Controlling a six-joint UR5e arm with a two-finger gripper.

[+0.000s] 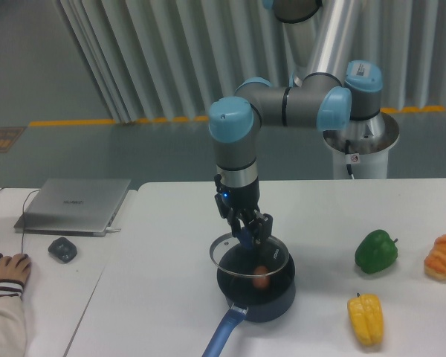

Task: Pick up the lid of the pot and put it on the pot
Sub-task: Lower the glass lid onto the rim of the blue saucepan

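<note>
Gripping the lid (227, 260) by its knob (245, 239), the pincer (251, 232) has it just over the pot (262, 311), slightly off-centre, as it seems to me. If it is released in such position, the lid could sit crooked or slide off.

1 clear round lid (230, 262) tilted above 1 black pot (275, 306), blue handle, brown egg-shaped item inside

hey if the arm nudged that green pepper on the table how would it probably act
The green pepper would probably roll or rock, since its sides are rounded. Likely unevenly, given its lumpy, lobed shape. Its glossy skin suggests it could be a bit slippery.
</note>
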